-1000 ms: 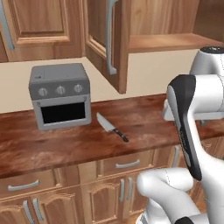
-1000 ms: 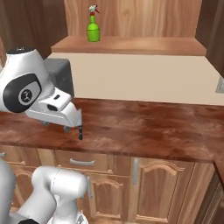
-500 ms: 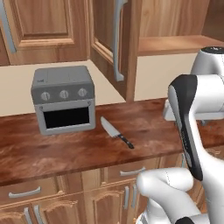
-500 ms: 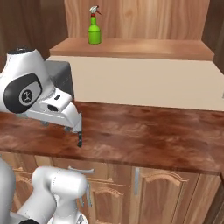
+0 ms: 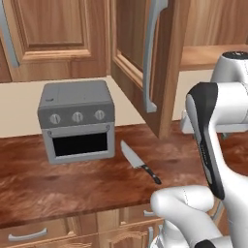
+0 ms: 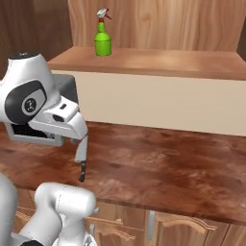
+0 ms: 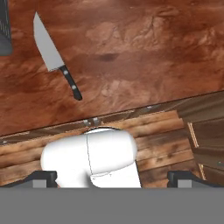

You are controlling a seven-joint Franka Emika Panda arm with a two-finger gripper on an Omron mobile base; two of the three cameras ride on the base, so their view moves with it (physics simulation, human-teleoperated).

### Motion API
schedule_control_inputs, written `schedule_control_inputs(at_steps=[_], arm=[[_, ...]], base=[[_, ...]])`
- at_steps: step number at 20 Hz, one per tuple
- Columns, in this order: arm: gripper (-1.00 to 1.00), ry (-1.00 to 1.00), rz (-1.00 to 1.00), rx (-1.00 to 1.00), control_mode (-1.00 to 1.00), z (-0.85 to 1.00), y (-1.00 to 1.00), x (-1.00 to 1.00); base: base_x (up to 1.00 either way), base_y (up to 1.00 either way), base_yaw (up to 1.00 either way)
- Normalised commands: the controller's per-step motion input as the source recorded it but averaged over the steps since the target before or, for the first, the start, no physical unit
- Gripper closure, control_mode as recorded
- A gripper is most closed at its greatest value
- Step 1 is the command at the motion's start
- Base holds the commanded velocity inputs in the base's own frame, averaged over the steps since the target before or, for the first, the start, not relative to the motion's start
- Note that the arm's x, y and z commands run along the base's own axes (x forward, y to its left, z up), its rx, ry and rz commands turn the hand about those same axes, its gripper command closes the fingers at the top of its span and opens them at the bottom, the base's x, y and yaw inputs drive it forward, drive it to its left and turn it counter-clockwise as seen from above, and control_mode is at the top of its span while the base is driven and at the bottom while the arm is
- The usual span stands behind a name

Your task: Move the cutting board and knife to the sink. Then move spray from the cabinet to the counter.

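Observation:
The knife [image 5: 139,162] lies flat on the dark wood counter [image 5: 72,186], just right of a grey toaster oven, silver blade toward the wall and black handle toward the front edge. In the hand view the knife [image 7: 56,57] is at the upper left, well away from my gripper [image 7: 113,178], which is open with nothing between its fingertips [image 7: 43,176]. The green spray [image 6: 102,41] stands upright on the open cabinet's shelf [image 6: 158,60], at its left end. The cabinet door [image 5: 162,63] hangs open above the counter. The cutting board and the sink are out of view.
The toaster oven [image 5: 77,121] stands against the wall at the left of the counter. My arm's hand [image 6: 57,120] hovers over the knife's blade in the right base view. Lower cabinet fronts [image 7: 166,131] run below the counter edge.
The whole scene has slid a little in both base views, so the base has moved. The knife and spray lie where they were. The gripper has stayed open.

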Motion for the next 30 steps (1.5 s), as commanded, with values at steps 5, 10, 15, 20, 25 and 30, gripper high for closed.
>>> schedule_control_inputs(at_steps=[5,10,15,20,25,30], arm=[[-1.0,0.0,0.0,0.0,1.0,0.0,0.0,0.0],[-1.0,0.0,0.02,0.0,-1.0,-0.07,0.0,0.13],[-1.0,0.0,0.12,0.0,-1.0,-0.53,0.0,0.67],[-1.0,0.0,0.13,0.0,-1.0,-0.67,0.0,0.63],[-1.0,0.0,0.13,0.0,-1.0,-0.68,0.0,0.5],[-1.0,0.0,0.13,0.0,-1.0,-0.58,0.04,0.39]], base=[[0.4,0.0,0.1],[0.39,0.0,0.07],[0.0,0.0,0.0],[0.0,0.0,0.0],[0.0,0.0,0.0],[0.0,0.0,0.0]])
